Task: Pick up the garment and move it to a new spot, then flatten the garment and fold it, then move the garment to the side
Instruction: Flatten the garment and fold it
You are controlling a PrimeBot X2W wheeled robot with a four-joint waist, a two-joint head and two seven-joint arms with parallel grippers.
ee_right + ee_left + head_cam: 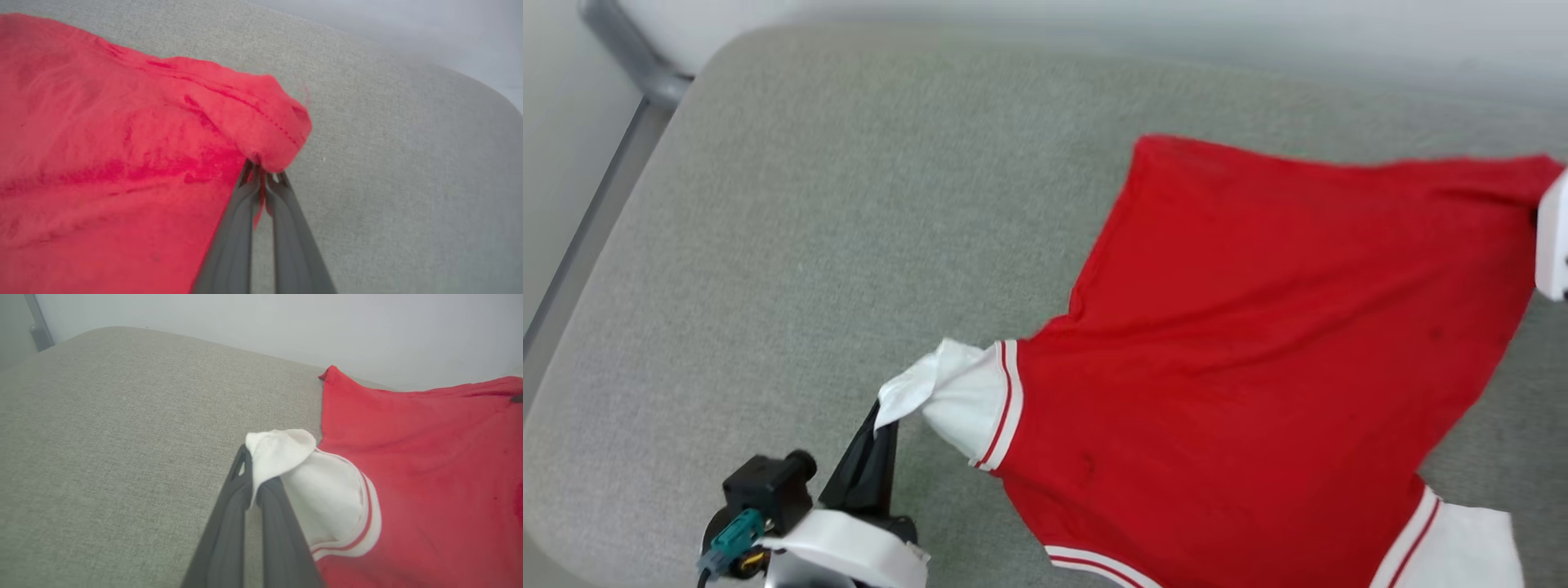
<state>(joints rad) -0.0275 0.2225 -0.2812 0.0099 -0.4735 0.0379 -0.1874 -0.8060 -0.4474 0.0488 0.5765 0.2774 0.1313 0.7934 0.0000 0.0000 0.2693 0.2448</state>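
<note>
Holding garment [1258,343] taut | left jaws pinch white sleeve [286,453] | right jaws pinch red corner [282,134] | cloth spans between them.

Grey woven-fabric cushioned surface [809,245], corners rounded. Red garment [1258,327] with white sleeves lay spread over its right half.

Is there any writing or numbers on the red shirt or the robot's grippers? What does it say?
None: no word, number or sign can be read.
The garment is plain red with white sleeves and striped trim; the left gripper, the right gripper and the grey cushion carry no label.
</note>
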